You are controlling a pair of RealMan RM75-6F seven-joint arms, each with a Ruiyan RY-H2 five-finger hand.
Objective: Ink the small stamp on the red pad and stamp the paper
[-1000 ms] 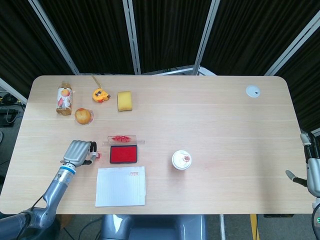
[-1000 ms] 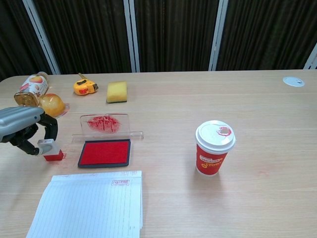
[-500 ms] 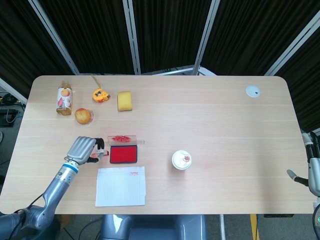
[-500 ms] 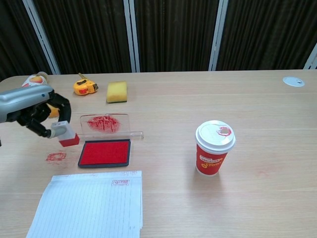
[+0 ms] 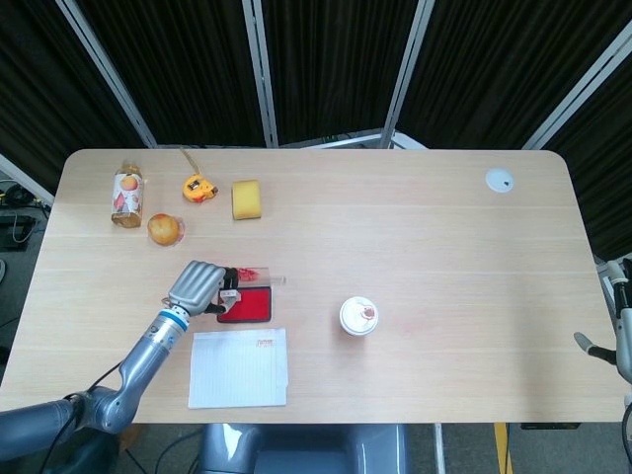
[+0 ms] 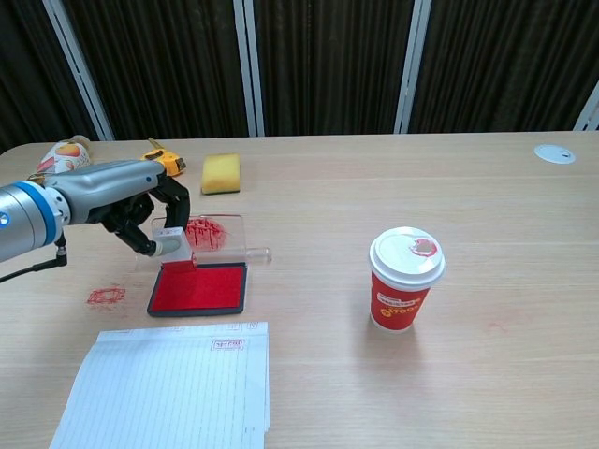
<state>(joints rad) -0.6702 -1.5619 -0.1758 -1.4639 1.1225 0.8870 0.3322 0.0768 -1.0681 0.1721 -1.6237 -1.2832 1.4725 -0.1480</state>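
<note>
Left hand holds small stamp over red pad; cup label unreadable

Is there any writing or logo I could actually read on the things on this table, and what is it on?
None can be read for certain.
Paper cup: white print on the red wall, too blurred to read.
Paper: a small red stamped mark near its top edge, too small to read.
Bottle: a picture label, any text too small.
Tape measure: no legible marking.
Table: a red stamp smudge, not legible.
</note>
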